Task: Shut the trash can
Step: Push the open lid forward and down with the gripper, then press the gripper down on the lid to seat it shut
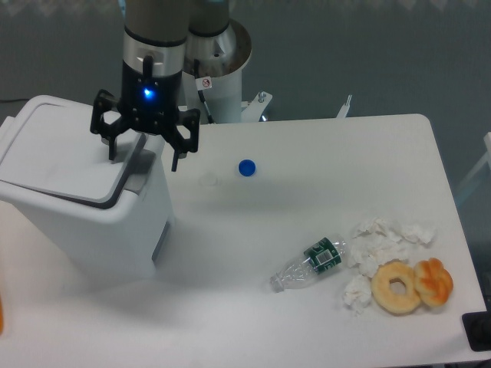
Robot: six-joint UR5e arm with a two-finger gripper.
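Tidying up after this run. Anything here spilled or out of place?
Yes. A capless bottle lies on its side beside crumpled tissues and two pastries; its likely blue cap sits far off. The bin lid looks nearly shut.
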